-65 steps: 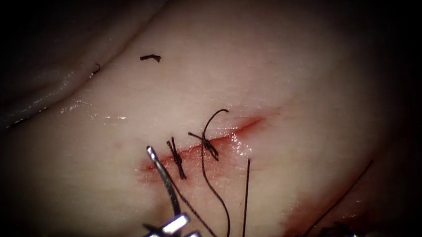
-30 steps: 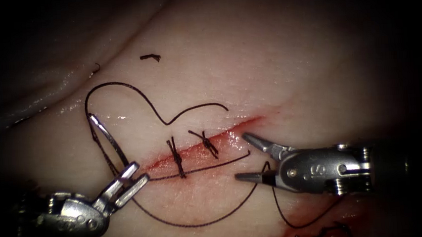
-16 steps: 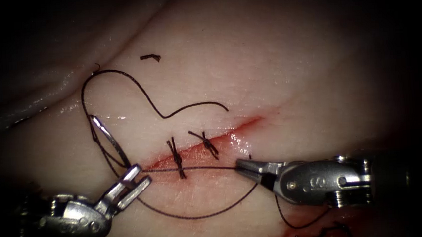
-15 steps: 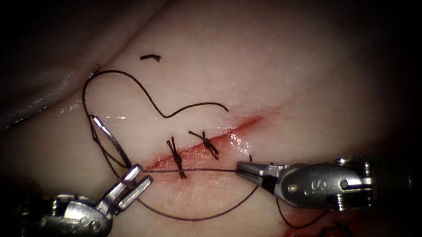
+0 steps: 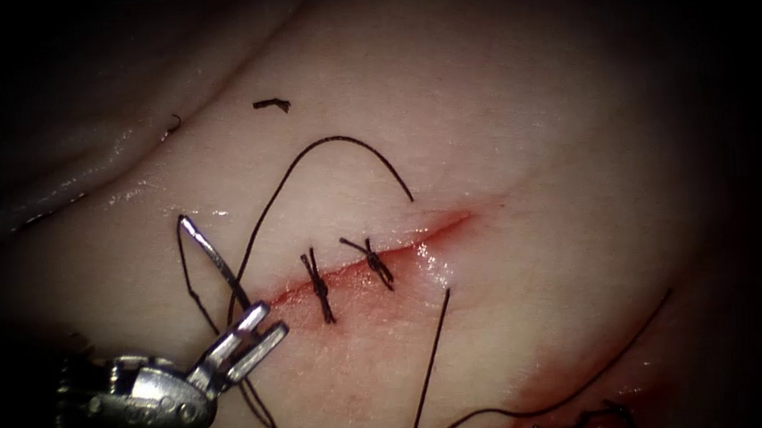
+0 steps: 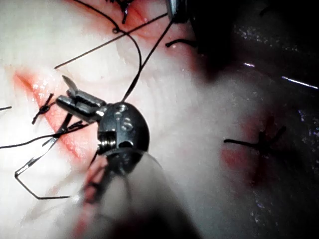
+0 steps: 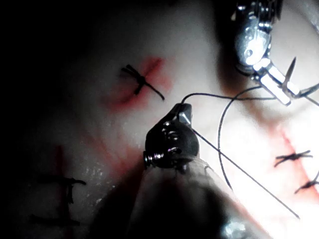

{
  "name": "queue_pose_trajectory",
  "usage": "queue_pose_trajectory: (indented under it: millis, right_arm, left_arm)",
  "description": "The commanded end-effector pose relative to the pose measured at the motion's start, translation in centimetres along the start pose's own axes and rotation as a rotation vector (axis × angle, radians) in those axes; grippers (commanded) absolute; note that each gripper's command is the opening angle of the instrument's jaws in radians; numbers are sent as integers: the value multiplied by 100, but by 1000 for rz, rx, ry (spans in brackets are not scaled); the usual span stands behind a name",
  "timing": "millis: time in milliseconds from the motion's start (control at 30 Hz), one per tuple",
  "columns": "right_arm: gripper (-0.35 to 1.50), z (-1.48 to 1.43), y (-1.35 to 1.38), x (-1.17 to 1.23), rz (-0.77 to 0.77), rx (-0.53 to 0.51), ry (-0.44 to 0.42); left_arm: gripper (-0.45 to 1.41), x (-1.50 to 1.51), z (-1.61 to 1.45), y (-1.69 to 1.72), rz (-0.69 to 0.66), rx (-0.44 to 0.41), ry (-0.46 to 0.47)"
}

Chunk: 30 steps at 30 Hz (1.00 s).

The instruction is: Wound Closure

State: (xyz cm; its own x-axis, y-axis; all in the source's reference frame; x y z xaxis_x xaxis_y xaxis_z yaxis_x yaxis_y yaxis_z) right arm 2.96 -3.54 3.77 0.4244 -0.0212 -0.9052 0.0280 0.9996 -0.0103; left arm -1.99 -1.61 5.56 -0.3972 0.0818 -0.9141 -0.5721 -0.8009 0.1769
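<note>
Left needle driver (image 5: 268, 320): your jaws are clamped on the curved needle (image 5: 214, 263) close to its pointed end. The whole needle is out of the tissue (image 5: 527, 123), just left of the cut (image 5: 440, 230)'s left end, swaged end up.

Right needle driver (image 7: 183, 110): jaws look closed on the suture thread (image 5: 340, 141), though the grip is poorly lit. It has drawn back from beside the cut, where it took the strand half a second ago.

Step, as judged: drawing thread through. The loop above the cut has narrowed, and a long run sweeps below the cut toward its right.

Two tied stitches (image 5: 319, 286) cross the cut.

Next move calls for steady tension and keeping the slack off those knots.
</note>
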Motion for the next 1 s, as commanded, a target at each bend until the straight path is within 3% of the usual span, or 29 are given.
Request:
queue_pose_trajectory:
  millis: [33,67,100,167,400,567,833,1000]
  right_arm:
    - [86,8,10,-3,16,-40,33]
    - [114,5,20,-5,25,-71,41]
    - [128,2,28,-7,33,-95,39]
    - [138,-7,45,-11,51,-139,54]
    - [138,-61,99,-19,107,-183,113]
    - [121,-90,134,-39,119,-189,107]
    - [119,-88,166,-118,91,-231,50]
    - [128,-60,156,-173,37,-222,-2]
  left_arm:
    - [-45,-3,2,8,-1,-2,0]
    - [-45,-3,2,8,-1,-2,0]
    - [-45,-4,2,8,-1,-1,0]
    - [-45,-4,2,8,0,-1,0]
    - [-45,-12,0,5,-1,-4,-2]
    - [-45,-15,2,7,-3,-4,-7]
    - [-45,-15,1,7,-2,-1,-13]
    - [-45,-15,1,7,-1,0,-14]
